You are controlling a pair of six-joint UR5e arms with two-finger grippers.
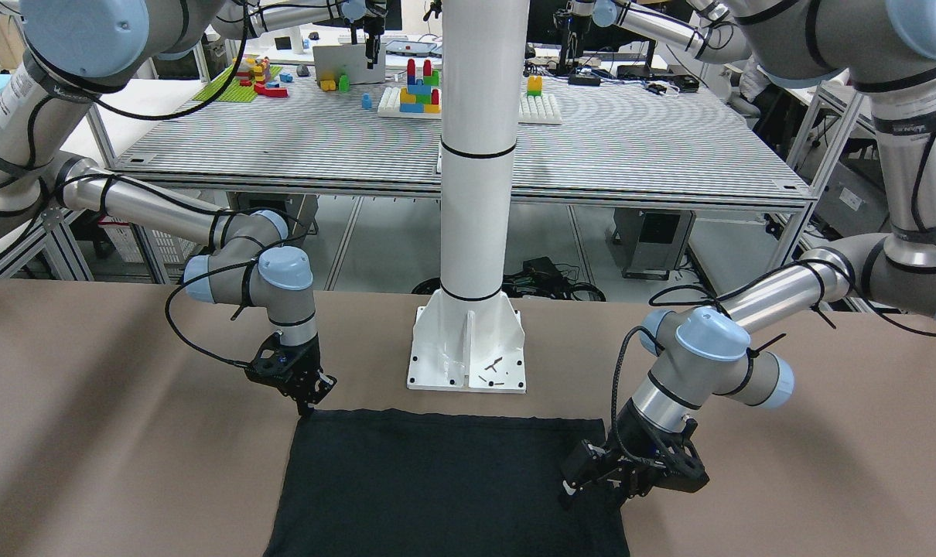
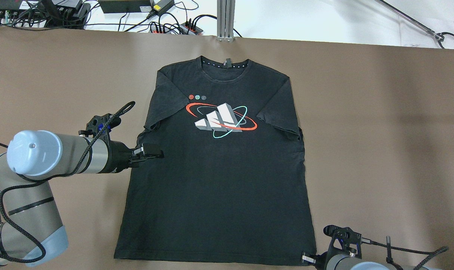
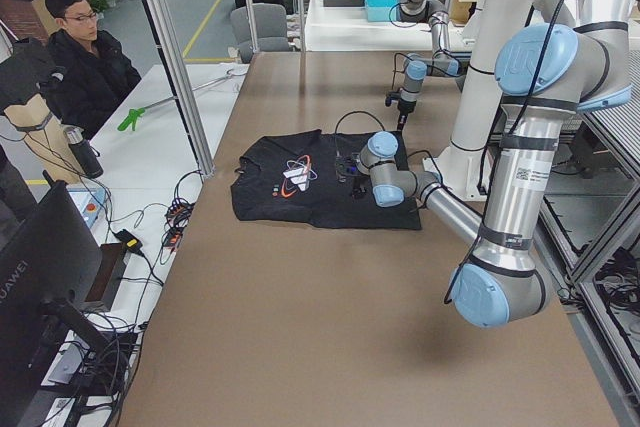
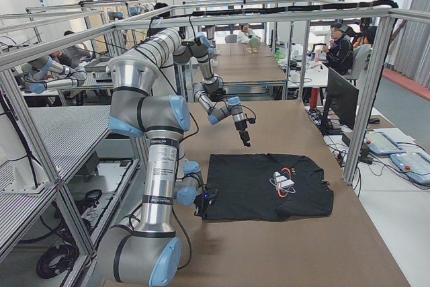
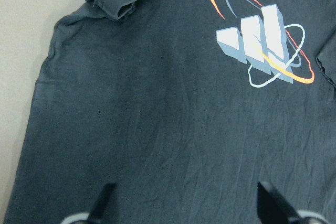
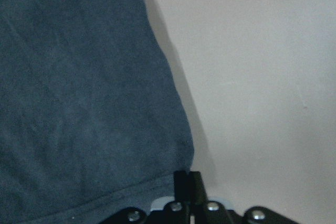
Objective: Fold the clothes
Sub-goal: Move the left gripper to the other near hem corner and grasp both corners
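Note:
A black T-shirt [image 2: 219, 180] with a white, red and teal chest print lies flat, face up, on the brown table [image 2: 381, 131], collar at the far side. It also shows in the front view [image 1: 437, 480]. My left gripper [image 2: 154, 153] hovers over the shirt's left edge, just below the sleeve. In the left wrist view [image 5: 186, 203] its fingers [image 5: 105, 200] stand wide apart over the shirt [image 5: 157, 103], empty. My right gripper [image 2: 305, 257] is at the near right hem corner. In the right wrist view [image 6: 187, 179] its fingers are closing on that corner of the shirt [image 6: 79, 103].
The white pillar [image 1: 476, 193] stands on its base [image 1: 468, 356] just behind the shirt's hem on the robot's side. Cables and power strips [image 2: 167, 22] lie past the table's far edge. A seated person [image 3: 85, 57] is beyond that edge.

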